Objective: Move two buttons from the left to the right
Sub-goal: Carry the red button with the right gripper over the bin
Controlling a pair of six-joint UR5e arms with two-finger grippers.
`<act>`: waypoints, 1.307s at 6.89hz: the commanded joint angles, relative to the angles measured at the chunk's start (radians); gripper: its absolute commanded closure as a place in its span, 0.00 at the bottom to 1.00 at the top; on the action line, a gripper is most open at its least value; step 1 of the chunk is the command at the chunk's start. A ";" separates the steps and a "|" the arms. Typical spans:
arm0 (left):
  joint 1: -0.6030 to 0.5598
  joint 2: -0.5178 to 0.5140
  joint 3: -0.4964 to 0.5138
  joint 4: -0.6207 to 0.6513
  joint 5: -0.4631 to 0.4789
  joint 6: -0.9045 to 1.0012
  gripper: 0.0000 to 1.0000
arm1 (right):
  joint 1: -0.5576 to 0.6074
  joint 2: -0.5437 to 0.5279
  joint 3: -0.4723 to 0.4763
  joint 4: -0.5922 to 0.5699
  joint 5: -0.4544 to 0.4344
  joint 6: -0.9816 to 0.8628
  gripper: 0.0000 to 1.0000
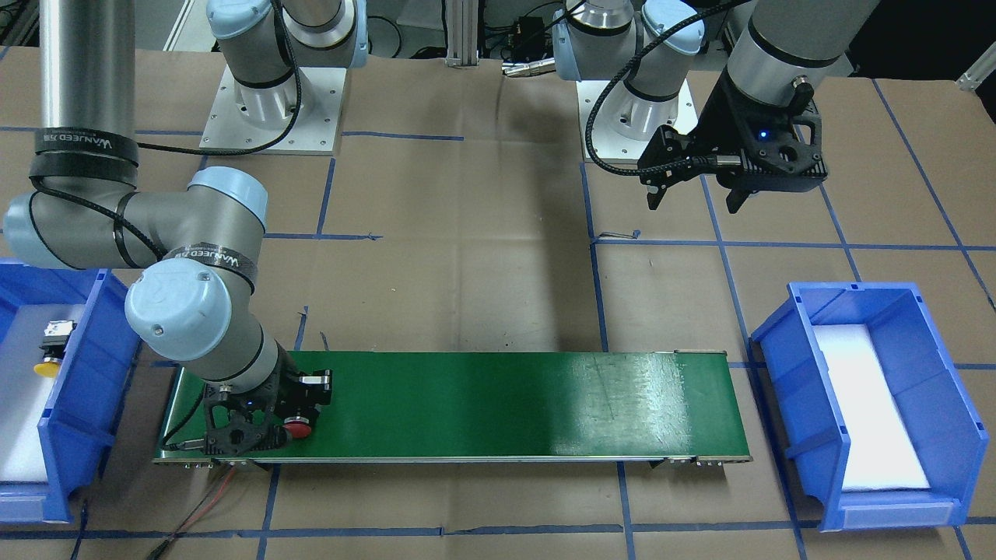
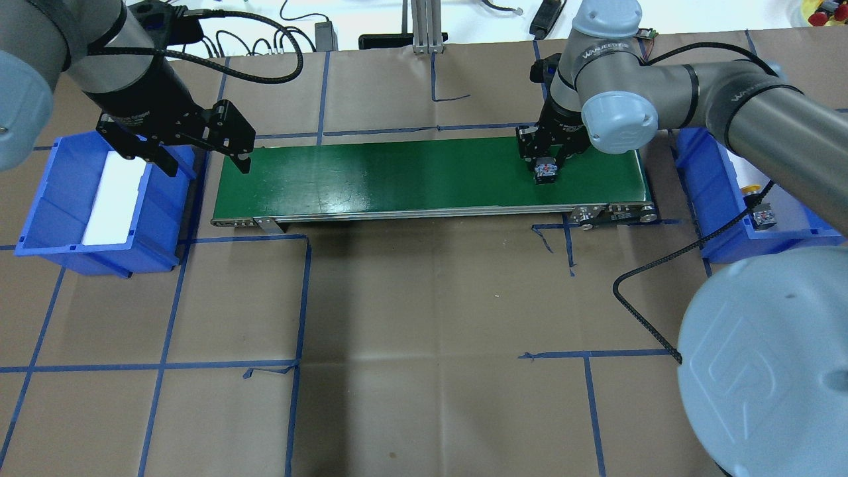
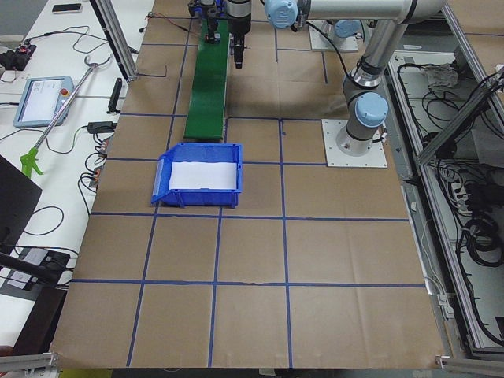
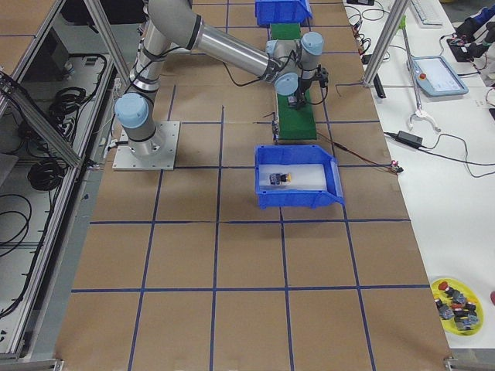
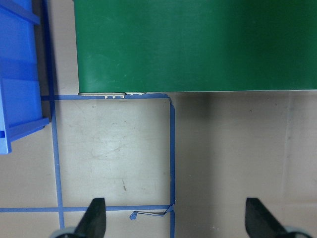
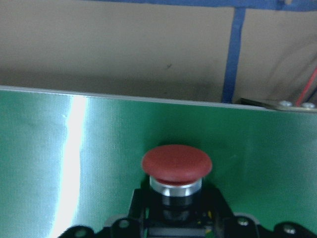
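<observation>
Right wrist-mounted view: red button (image 6: 177, 166) sits between the closing jaws of the right end effector (image 6: 176, 220); left end effector (image 5: 174, 210) gapes empty.

Front-facing view: across the counter (image 1: 482, 257) from the robot, steep down, bases at top. Whole green belt (image 1: 482, 404), left bin (image 1: 778, 365) and right bin (image 1: 78, 404) in frame. Overhead view: behind the robot, forward and down; same belt and bins, sides mirrored. Left-end view: high, far, along the counter, left bin nearest, belt far. Right-end view: same from the opposite end, right bin nearest. Left wrist view: straight down, mid height, belt corner plus bin edge. The left hand (image 5: 173, 220) shows only fingertips (image 5: 96, 218) at the bottom. Right wrist view: low, very close over the belt, red button (image 6: 177, 163) centred.
</observation>
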 commanded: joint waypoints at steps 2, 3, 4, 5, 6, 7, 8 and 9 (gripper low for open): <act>0.000 -0.002 0.002 0.000 -0.001 0.000 0.00 | -0.072 -0.143 -0.005 0.084 -0.089 -0.013 0.95; 0.000 -0.002 0.002 0.000 -0.001 -0.002 0.00 | -0.155 -0.169 -0.004 0.086 -0.082 -0.095 0.95; 0.000 -0.002 0.002 0.000 -0.001 -0.003 0.00 | -0.253 -0.173 -0.007 0.086 -0.081 -0.200 0.95; 0.000 0.000 0.002 0.000 -0.001 -0.005 0.00 | -0.352 -0.164 -0.010 0.086 -0.075 -0.269 0.95; 0.000 -0.002 0.002 0.000 -0.001 -0.006 0.00 | -0.413 -0.154 -0.022 0.084 -0.072 -0.336 0.95; 0.000 -0.002 0.002 0.000 -0.001 -0.006 0.00 | -0.422 -0.145 -0.068 0.086 -0.077 -0.361 0.95; 0.000 -0.002 0.002 0.000 -0.001 -0.006 0.00 | -0.424 -0.109 -0.114 0.102 -0.081 -0.375 0.95; 0.000 -0.002 0.002 0.000 0.000 -0.008 0.00 | -0.426 -0.060 -0.135 0.098 -0.080 -0.424 0.95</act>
